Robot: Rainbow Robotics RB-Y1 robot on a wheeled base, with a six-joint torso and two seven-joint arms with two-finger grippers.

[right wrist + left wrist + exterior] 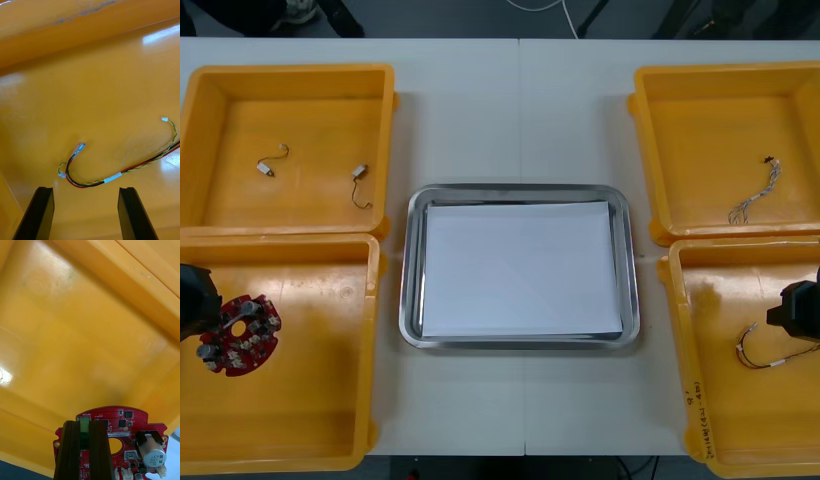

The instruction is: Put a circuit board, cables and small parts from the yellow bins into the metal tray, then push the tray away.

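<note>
Left claw (84,423) first: its fingers (71,453) are squeezed nearly together with just a thin slit left. A green part on the circuit board (138,425) sits in that slit, so it's pinching the board there. Can't tell if the board is off the bin floor or resting on it. The fingers cover a strip of the board, and its lower part is cut off by the frame. From above, this claw is half off the picture's edge with the board at its 4 o'clock. Both are in the near-left bin (372,350), 8 o'clock from the metal tray (412,290).

Right claw (85,191): fingers spread wide, gripping nothing. The red and yellow cable (112,177) lies curled on the bin floor just past the fingertips, with a white tag on it. One end runs out of frame. That's the near-right bin (680,350), 4 o'clock from the tray, and from above the cable is at the claw's 7 o'clock.

Further out, the tray sits mid-table (520,110), white inside. The far-left bin (388,140) at 10 o'clock holds two short cables with small connectors, well apart. The far-right bin (642,150) at 2 o'clock has a twisted cable (755,200), too small to make out its colours.
</note>
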